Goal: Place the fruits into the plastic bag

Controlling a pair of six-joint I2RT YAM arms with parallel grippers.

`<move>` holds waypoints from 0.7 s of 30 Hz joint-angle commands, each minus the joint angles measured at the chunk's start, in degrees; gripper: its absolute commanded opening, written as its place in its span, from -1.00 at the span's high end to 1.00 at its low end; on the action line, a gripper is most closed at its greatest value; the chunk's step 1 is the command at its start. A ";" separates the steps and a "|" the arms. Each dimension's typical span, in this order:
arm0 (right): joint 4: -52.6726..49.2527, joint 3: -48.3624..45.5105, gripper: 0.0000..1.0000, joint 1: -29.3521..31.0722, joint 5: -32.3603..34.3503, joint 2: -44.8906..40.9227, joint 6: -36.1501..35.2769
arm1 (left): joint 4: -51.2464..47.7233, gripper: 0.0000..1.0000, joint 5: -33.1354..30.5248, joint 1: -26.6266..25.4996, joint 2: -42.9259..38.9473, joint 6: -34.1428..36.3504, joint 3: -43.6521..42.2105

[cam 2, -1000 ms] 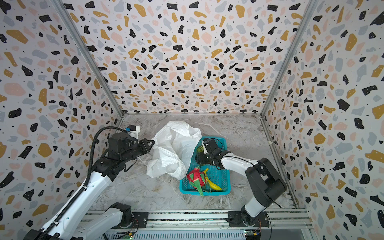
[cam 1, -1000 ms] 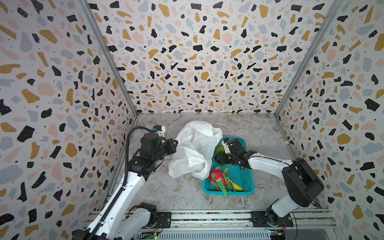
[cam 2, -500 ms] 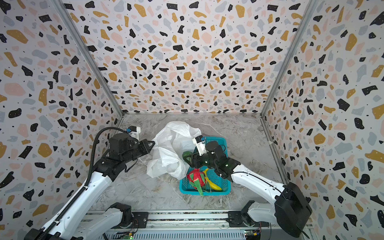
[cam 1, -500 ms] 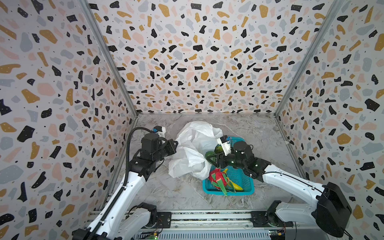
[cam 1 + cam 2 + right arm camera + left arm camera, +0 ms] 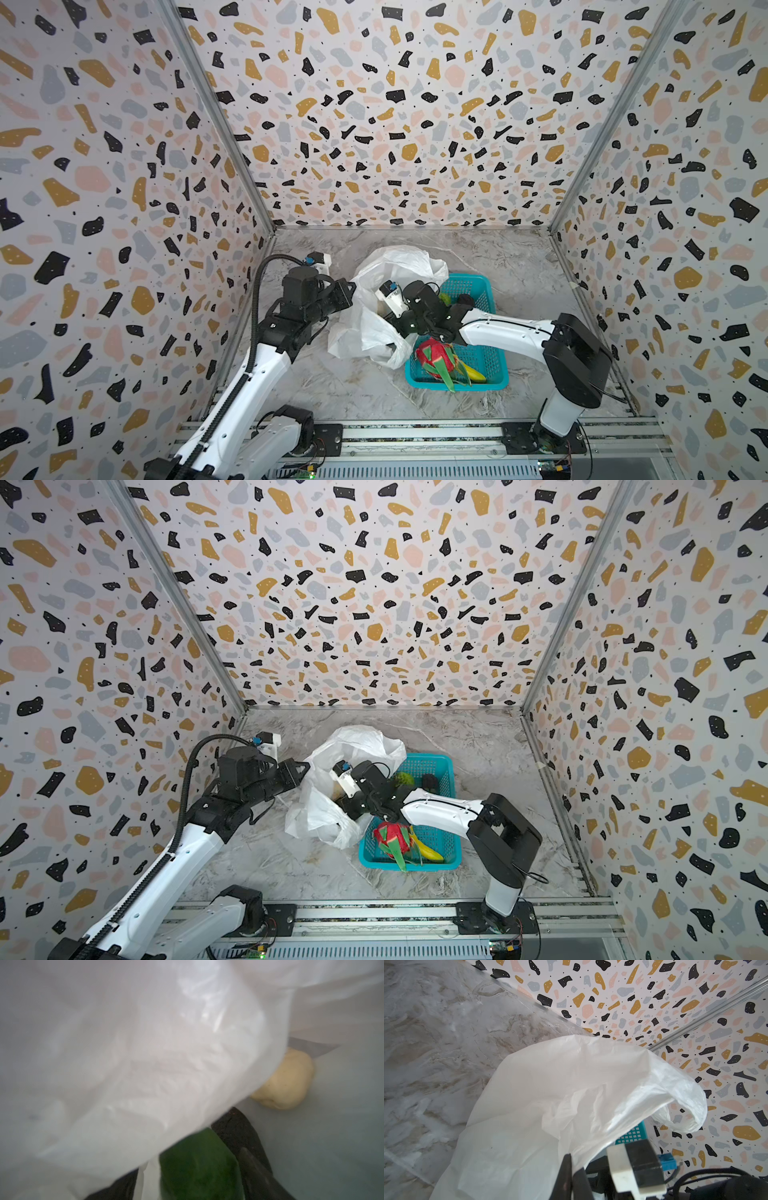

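Fingers (image 5: 564,1178) of the left gripper (image 5: 347,288) are pressed together on the rim of the plastic bag (image 5: 399,266), holding its mouth up near the middle of the tabletop. The bag is thin, crinkly, milky film that slumps in soft folds. Just right of that, the right gripper (image 5: 187,1169) is sunk into the mouth. Its dark fingers (image 5: 249,1147) stand on either side of a smooth dark green fruit (image 5: 207,1178), and we cannot tell whether they grip it or have let go. A pale yellow fruit (image 5: 286,1080), lumpy and matt, already lies inside. We judge the step to be the drop of the green one. Next the arm must back out without dragging the film, which looks apt to snag. Farther right, just beside the bag and reaching toward the front edge, the teal basket (image 5: 490,384) of stiff perforated plastic holds what is left. A green round fruit (image 5: 445,298) and a dark round fruit (image 5: 465,300) sit at its far end. The red dragon fruit (image 5: 432,357) with floppy green scales and the curved, waxy banana (image 5: 473,374) sit at its near end — the dragon fruit looks bulky enough to want wide jaws.
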 commanded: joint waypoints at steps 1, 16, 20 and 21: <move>-2.47 2.14 -0.62 -0.11 1.54 -2.16 -1.51 | 1.81 1.00 0.32 -0.05 -0.80 -0.25 0.29; -4.07 -7.03 -0.65 -4.27 6.66 -21.85 -5.06 | 2.53 1.00 0.20 -0.07 0.19 -0.78 -0.06; -2.71 -12.38 -0.64 -7.80 4.62 -29.79 -3.81 | 2.79 1.00 0.05 -0.05 0.58 -0.96 -0.06; -2.17 -14.11 -0.63 -9.11 3.81 -31.87 -3.28 | 2.80 1.00 0.01 -0.02 0.63 -1.03 0.00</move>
